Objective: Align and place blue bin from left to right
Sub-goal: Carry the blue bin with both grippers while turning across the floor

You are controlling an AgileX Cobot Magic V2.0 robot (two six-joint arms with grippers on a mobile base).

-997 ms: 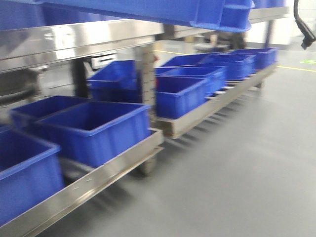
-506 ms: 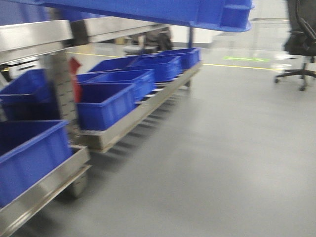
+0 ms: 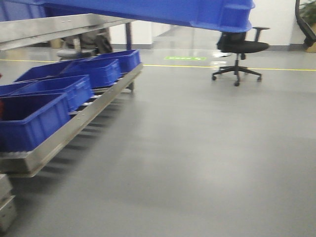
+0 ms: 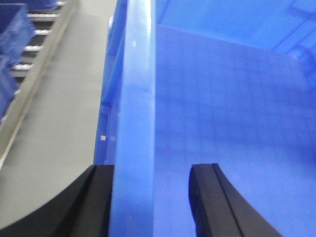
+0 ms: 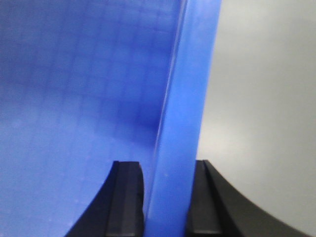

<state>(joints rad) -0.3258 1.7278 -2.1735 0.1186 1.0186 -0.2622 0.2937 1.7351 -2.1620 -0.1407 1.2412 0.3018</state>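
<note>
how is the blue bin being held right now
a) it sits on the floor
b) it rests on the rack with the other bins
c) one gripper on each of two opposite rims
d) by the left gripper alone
C: the left gripper has a finger on either side of one rim of the blue bin, and the right gripper does the same on the other rim.

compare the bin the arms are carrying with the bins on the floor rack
The carried blue bin hangs high in the front view; the rack bins sit low on a steel rack. The left gripper and right gripper each clamp the carried bin's rim; nothing grips the rack bins. Both are blue plastic, thick-rimmed.
</note>
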